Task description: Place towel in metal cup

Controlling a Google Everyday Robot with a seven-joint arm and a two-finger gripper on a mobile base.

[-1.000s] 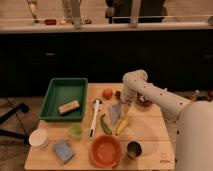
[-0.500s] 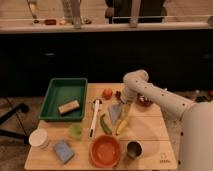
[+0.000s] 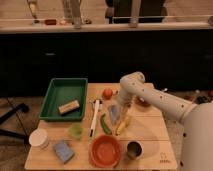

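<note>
Tool (image 3: 115,114) low over desk (image 3: 150,134) centre, beside banana (image 3: 122,126); grip state cannot tell. Towel (image 3: 63,151), front left, well apart from it: likely soft, light, limp. Pinch a raised fold.

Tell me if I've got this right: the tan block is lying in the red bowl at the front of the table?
Not quite: in the camera view the tan block lies in the green tray, not the red bowl, which is at the table's front. The gripper is over the table's middle, beside the banana.

The arm (image 3: 161,100) is smooth, white and tubular with a bulbous joint, its gripper (image 3: 117,109) low over the table (image 3: 150,134).
</note>
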